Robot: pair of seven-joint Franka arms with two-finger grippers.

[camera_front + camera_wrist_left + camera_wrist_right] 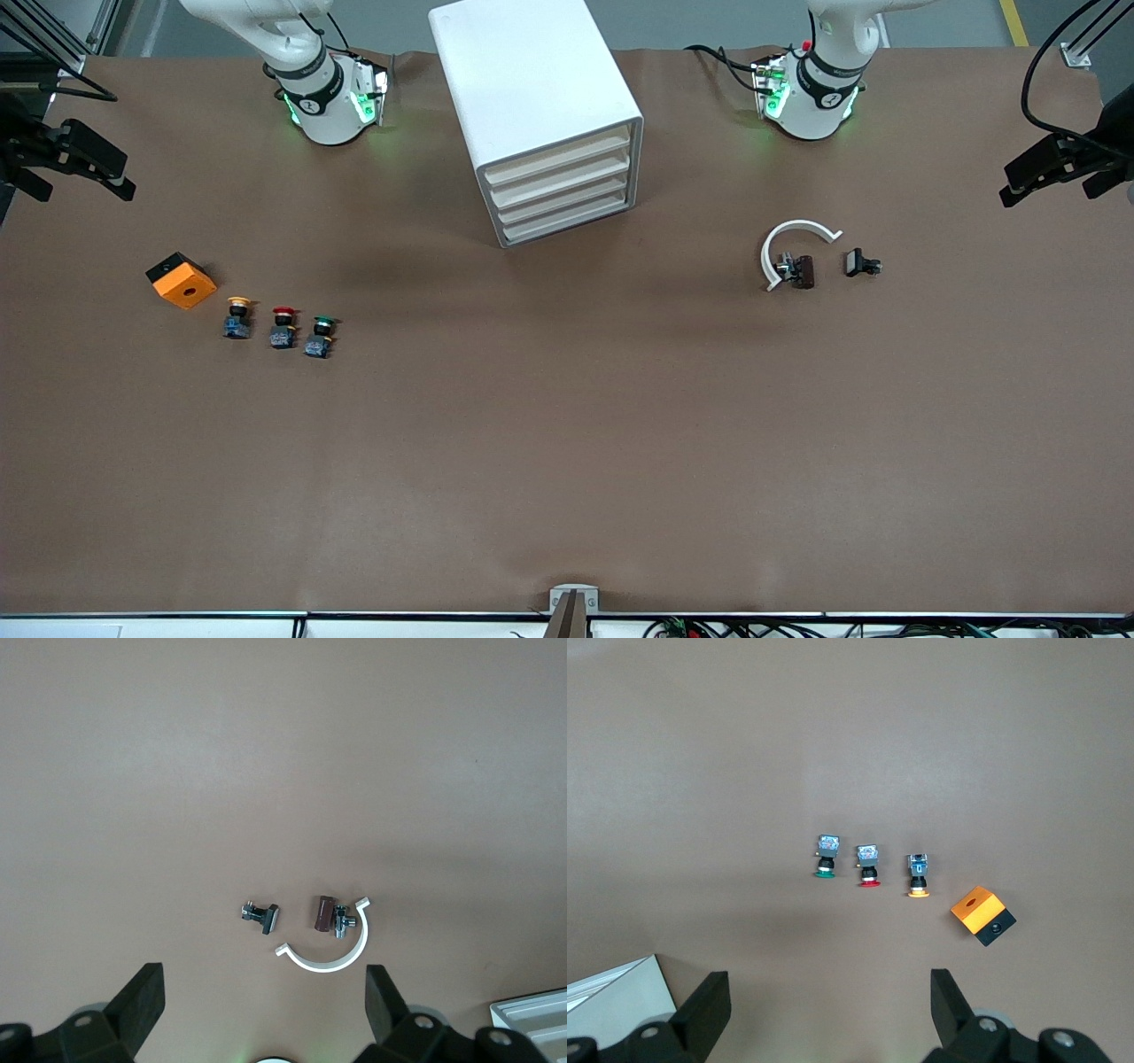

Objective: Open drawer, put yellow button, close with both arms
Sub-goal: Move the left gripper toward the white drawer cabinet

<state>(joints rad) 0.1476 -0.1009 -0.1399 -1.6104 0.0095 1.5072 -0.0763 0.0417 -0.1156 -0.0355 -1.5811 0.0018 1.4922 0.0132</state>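
Note:
The white cabinet (536, 106) stands mid-table between the arms' bases. Its top drawer (558, 157) is shut, flush with the three below. The yellow button (237, 317) stands toward the right arm's end of the table, nearer the front camera than the cabinet, between an orange box and a red-capped button. In the right wrist view the yellow button (918, 875) lies well away from my right gripper (829, 985), which hangs open and empty. My left gripper (265, 983) is open and empty too, high over bare table close to a white clip. Both arms are held out toward the table's ends.
An orange box (181, 280), a red-capped button (283, 326) and a green-capped button (321, 336) flank the yellow one. Toward the left arm's end lie a white curved clip (797, 244), a brown part (802, 271) and a black part (859, 263). Black grippers jut in at both table ends.

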